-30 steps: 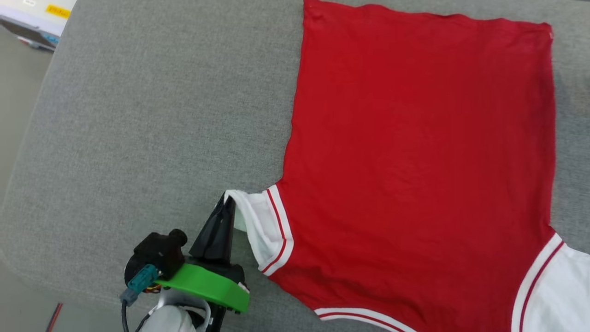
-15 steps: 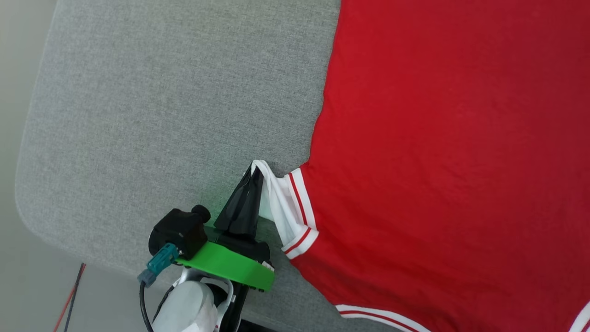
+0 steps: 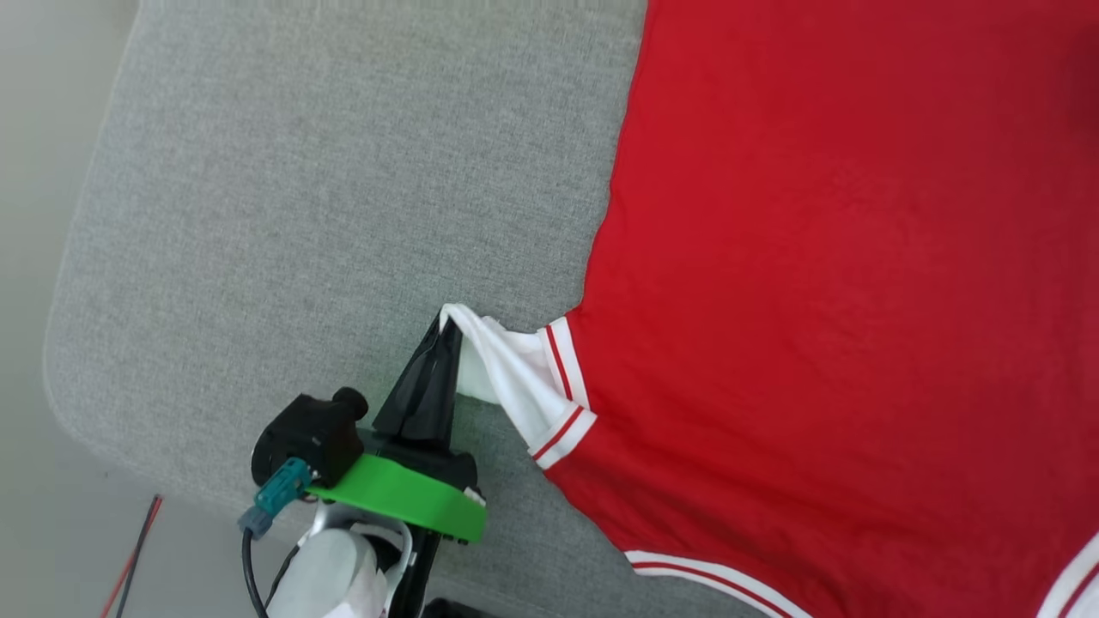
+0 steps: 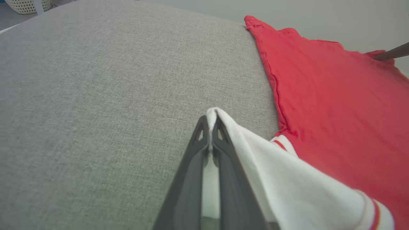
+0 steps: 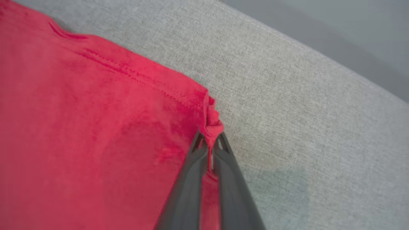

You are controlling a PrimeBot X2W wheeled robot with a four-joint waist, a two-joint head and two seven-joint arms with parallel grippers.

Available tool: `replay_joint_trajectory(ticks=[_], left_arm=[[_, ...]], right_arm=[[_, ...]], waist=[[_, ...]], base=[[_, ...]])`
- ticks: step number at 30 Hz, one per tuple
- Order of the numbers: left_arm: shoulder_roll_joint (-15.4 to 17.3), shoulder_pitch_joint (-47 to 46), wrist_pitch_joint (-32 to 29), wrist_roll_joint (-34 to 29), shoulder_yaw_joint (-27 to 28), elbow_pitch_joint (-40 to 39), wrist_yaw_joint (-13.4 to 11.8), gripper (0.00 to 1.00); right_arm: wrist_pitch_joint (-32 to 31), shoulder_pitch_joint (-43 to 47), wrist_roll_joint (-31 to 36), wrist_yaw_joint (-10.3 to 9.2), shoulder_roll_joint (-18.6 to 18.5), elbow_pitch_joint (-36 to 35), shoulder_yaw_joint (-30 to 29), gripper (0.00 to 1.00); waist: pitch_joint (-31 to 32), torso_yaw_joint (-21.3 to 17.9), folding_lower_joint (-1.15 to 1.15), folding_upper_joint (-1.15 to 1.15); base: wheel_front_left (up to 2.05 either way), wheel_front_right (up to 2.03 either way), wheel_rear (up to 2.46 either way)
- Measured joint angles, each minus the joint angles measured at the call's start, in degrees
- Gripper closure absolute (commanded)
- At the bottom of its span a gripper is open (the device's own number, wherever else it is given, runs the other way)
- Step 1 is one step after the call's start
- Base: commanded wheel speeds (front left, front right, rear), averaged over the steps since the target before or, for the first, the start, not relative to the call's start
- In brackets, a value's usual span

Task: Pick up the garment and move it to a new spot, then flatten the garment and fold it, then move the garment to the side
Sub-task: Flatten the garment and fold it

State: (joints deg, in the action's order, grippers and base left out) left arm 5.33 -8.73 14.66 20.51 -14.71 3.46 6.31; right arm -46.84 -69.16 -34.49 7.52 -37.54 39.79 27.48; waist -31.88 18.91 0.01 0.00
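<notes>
Grasping the garment (image 3: 816,257), left end effector (image 3: 445,324) clenches the white sleeve (image 3: 506,378), right end effector (image 5: 209,139) the red corner (image 5: 212,126).

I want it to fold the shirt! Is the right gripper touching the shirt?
Touching. The right wrist view shows the right gripper shut on the bunched red corner of the shirt.

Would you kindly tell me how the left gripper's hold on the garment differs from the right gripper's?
The left gripper pinches the white sleeve; the right gripper pinches a red hem corner. Cloth drapes smoothly from the left gripper but bunches at the right gripper. Both are shut on the garment.
</notes>
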Motion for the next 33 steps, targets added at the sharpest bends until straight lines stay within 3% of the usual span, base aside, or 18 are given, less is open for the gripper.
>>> replay_joint_trajectory(ticks=[9, 17, 29, 33], left_arm=[[0.97, 4.62, 0.0, -0.3, 2.63, 1.65, 0.01, 1.0], [2.61, 8.04, -0.01, -0.34, 4.08, 2.79, -0.35, 1.0], [4.24, 11.53, -1.16, 0.27, 4.95, 3.33, -1.09, 1.0], [4.68, 12.5, -1.16, 0.87, 5.35, 3.58, -1.53, 1.0]], right_arm=[[8.9, 8.32, -7.62, 0.01, -8.1, -9.99, 7.23, 1.0], [14.96, 21.62, -13.91, 0.01, -15.07, -18.01, 6.84, 1.0], [22.85, 50.05, -17.72, 0.01, -17.37, -22.03, -5.23, 1.0], [24.53, 61.62, -18.3, 0.01, -15.45, -22.99, -11.14, 1.0]], waist=[[6.86, -2.71, 0.0, 0.0], [12.83, -6.16, -0.01, 0.0], [20.04, -12.11, -0.01, 0.0], [21.65, -13.41, -0.01, 0.0]], base=[[0.0, 0.0, 0.0], [0.0, 0.0, 0.0], [0.0, 0.0, 0.0], [0.0, 0.0, 0.0]])
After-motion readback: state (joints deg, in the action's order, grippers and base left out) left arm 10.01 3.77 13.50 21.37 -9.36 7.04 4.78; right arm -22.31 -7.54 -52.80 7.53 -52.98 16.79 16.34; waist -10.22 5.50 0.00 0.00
